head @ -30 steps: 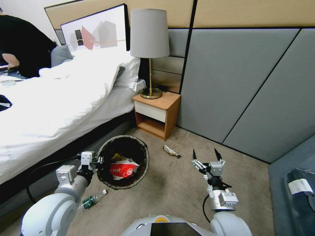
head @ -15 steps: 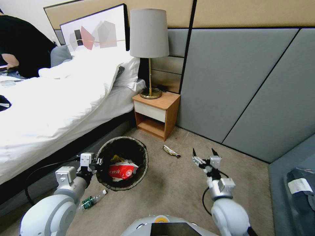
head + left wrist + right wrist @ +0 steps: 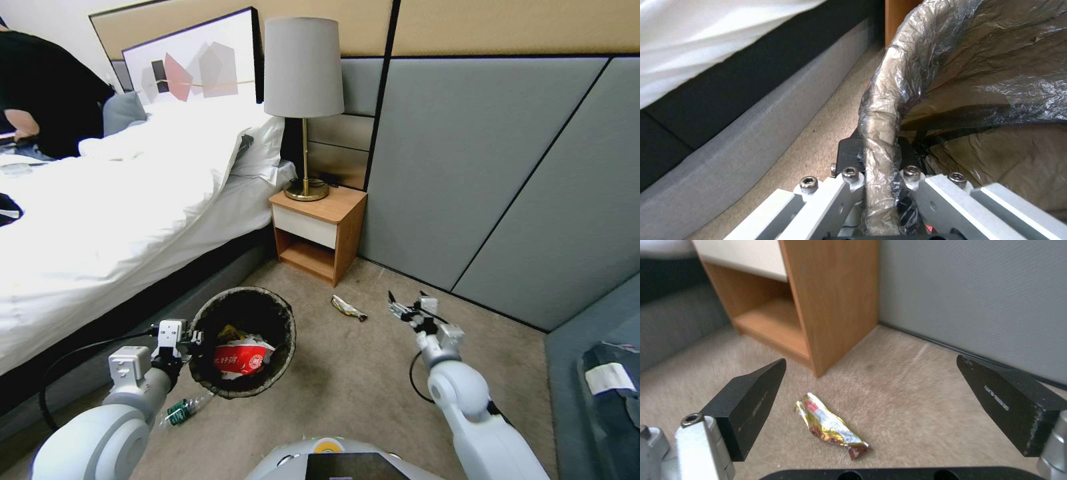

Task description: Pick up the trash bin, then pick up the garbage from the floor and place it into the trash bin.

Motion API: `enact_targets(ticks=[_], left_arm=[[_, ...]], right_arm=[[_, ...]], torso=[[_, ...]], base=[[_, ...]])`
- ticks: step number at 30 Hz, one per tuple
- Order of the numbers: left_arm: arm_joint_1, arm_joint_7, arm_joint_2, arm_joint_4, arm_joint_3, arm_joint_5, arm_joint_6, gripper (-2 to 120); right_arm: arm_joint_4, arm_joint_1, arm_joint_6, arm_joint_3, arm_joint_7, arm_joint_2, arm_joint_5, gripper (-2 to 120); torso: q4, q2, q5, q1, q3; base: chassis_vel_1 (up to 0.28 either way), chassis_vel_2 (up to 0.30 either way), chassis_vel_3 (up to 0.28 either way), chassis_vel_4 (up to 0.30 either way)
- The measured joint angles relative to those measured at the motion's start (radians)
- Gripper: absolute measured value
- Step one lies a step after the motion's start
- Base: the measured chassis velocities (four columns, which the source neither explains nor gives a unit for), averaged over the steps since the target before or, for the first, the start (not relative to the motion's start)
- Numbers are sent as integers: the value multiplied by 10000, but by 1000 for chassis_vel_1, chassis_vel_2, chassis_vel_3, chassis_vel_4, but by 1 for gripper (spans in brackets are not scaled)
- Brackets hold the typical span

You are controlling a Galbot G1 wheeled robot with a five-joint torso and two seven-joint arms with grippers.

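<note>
1. Beside the big white bed (image 3: 100,227), the flat beige carpet floor (image 3: 347,387) ran up to a small orange wooden night table (image 3: 320,230).
2. The small round bin with the dark bag liner (image 3: 241,341) hung above the floor, with a red-and-white packet (image 3: 241,359) inside.
3. The left gripper (image 3: 878,165) was clamped tight on the bin's wrapped rim.
4. The right gripper (image 3: 871,400) hung low near the night table, its two black fingers (image 3: 751,400) spread wide apart.
5. A clear plastic bottle with a green label (image 3: 185,408) lay on the floor under the bin.
6. A shiny gold crinkled wrapper (image 3: 831,425) lay on the floor between those fingers, not touching them.
</note>
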Motion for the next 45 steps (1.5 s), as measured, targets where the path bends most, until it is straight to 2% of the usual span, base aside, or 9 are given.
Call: enact_targets(ticks=[5,6,10,12,21,28,33,40,45], left_arm=[[62,-1,22,0,27,-386,-151,1],[62,-1,22,0,27,-386,-151,1],[73,-10,3,0,70,-442,-169,1],[75,-13,-1,0,69,-442,-171,1],[155,-29,-48,0,74,-298,-178,1],[177,-29,-47,0,75,-282,-180,1],[178,-27,-36,0,85,-273,-179,1],[161,-18,-32,0,103,-258,-168,1],[139,-13,-33,0,122,-235,-159,1]], right_arm=[[-2067,1537,-196,-701,-889,92,34,100],[-2067,1537,-196,-701,-889,92,34,100],[-4148,2532,-125,-1230,-1473,455,-27,100],[-4409,2661,-89,-1307,-1528,512,-41,100],[-7370,4107,653,-2003,-2012,1528,-790,100],[-8868,4894,1182,-2183,-2165,2055,-1464,100],[-11027,5846,1907,-2115,-2465,2730,-2564,100],[-12775,6493,2254,-1846,-2536,3345,-3015,100],[-12970,6535,2060,-1805,-2715,3392,-2981,100]], torso=[[0,0,0,0,0],[0,0,0,0,0],[0,0,2,1,0],[0,0,1,1,1],[1,-1,-1,0,1],[0,-1,0,0,1],[-2,-1,-2,0,1],[2,0,0,0,1],[-2,0,-2,0,0]], base=[[0,0,0,0],[0,0,0,0],[0,0,0,0],[0,0,0,0],[0,0,0,0],[0,0,0,0],[0,0,0,0],[0,0,0,0],[0,0,0,0]])
